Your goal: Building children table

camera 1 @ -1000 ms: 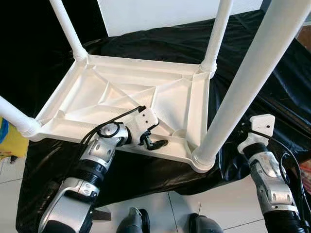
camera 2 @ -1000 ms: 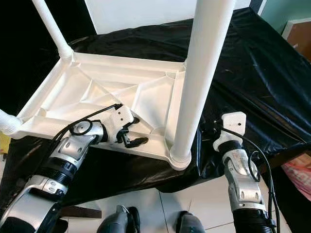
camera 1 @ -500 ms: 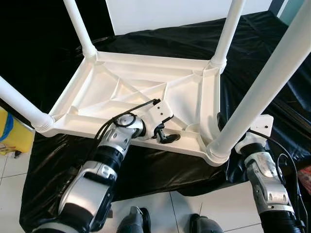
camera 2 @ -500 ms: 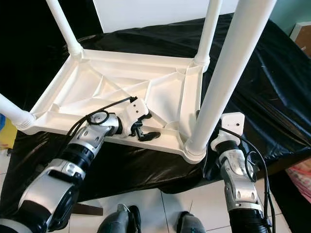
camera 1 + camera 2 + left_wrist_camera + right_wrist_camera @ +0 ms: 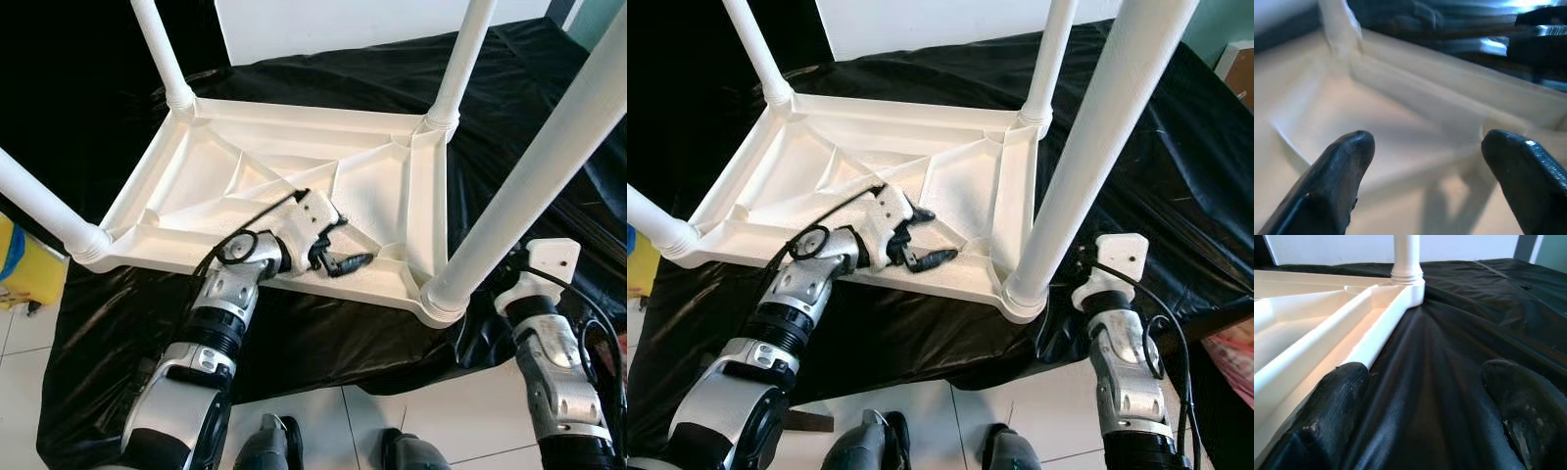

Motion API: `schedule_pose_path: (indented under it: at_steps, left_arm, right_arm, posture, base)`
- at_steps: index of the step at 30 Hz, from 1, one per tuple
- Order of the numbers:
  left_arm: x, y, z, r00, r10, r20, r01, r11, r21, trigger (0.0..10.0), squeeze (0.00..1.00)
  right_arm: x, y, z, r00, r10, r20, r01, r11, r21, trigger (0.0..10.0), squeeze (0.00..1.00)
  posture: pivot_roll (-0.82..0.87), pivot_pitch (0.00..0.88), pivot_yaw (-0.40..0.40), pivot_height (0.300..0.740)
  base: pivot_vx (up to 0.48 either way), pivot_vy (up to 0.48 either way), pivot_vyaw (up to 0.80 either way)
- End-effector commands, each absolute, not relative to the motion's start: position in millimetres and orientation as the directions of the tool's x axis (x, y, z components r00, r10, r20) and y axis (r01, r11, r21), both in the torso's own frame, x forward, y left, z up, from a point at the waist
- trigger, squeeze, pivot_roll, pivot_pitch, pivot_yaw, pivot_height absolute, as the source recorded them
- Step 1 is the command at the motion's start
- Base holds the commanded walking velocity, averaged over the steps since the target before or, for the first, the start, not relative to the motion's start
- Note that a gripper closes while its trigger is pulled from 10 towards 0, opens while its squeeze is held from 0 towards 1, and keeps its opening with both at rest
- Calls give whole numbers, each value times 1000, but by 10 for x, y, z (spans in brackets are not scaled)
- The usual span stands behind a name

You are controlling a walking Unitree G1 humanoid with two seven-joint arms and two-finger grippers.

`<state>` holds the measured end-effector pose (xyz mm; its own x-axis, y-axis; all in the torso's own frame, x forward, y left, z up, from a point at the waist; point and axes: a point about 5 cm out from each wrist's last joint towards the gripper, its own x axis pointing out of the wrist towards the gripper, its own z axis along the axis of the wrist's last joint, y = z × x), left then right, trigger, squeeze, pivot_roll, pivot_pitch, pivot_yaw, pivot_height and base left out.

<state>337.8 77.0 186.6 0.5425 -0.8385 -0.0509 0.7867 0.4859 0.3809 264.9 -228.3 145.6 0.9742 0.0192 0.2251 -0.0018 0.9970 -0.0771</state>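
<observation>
A white plastic children's table (image 5: 245, 110) lies upside down on a black sheet, with its legs pointing up. The near right leg (image 5: 534, 181) rises close to the camera. My left gripper (image 5: 339, 249) is open and reaches over the front rim into the ribbed underside, just left of that leg's corner; in the left wrist view its fingertips (image 5: 1354, 147) hover above a rib with nothing between them. My right gripper (image 5: 1425, 377) is open low over the black sheet, beside the table's right rim (image 5: 1371, 328). Its wrist (image 5: 544, 269) sits right of the near right leg.
The black sheet (image 5: 549, 108) drapes a low platform and hangs over its front edge. A yellow object (image 5: 18, 269) stands on the white tiled floor at the left. My feet (image 5: 274, 450) are just in front of the platform. A white panel (image 5: 323, 24) stands behind.
My left gripper has pushed a little further over the front rim into the underside. My right wrist has shifted slightly right, away from the near leg. The camera has moved too.
</observation>
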Motion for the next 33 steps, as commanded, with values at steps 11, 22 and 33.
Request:
schedule_pose_path:
  at_steps: [11, 22, 33]
  left_arm:
    - [2996, 1292, 1890, 567, -823, -32, 785, 528, 324, 10000, 0]
    - [2865, 1496, 1918, 584, -809, -67, 778, 535, 329, 10000, 0]
    - [2780, 1691, 1893, 629, -764, -142, 762, 569, 310, 10000, 0]
  right_arm:
    - [2391, -2450, 1505, 980, 157, 124, -150, 986, -68, 10000, 1000]
    - [2268, -2460, 1522, 933, 360, -4, -357, 923, -144, 10000, 1000]
    - [2026, -2153, 1707, 693, 715, -94, -721, 690, -63, 10000, 0]
  posture:
    - [-91, 175, 62, 740]
    - [-96, 173, 57, 740]
    - [-89, 171, 68, 740]
  base:
    - [0, 0, 0]
    - [0, 0, 0]
    - [0, 0, 0]
